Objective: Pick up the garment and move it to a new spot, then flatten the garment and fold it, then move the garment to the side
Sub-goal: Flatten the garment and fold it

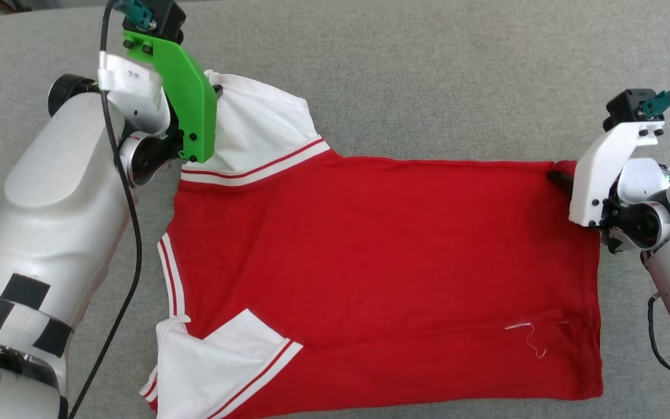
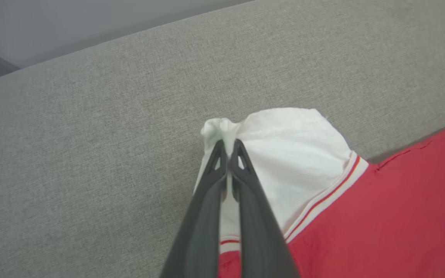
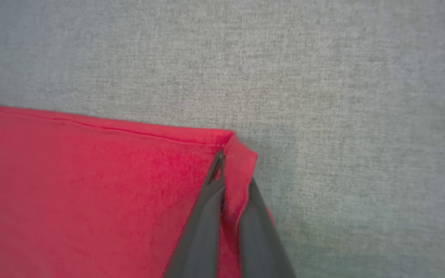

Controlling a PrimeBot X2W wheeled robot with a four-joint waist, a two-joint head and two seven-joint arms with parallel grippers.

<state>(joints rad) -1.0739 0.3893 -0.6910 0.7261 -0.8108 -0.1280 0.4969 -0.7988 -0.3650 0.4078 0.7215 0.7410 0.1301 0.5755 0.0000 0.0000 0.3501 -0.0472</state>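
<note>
The white tape label (image 1: 128, 78) on the left wrist carries a dark scribble too small to read. The garment (image 1: 381, 262) lies spread flat across the grey fabric surface (image 1: 428, 70), with its white sleeves toward the surface's left side, its red hem toward the right, and its far side well back from the surface's far edge. The left fingers (image 2: 207, 200) are pressed together on the bunched tip of the far white sleeve, and the right fingers (image 3: 207, 216) are pinched on the far hem corner, with red cloth folded between them.
</note>
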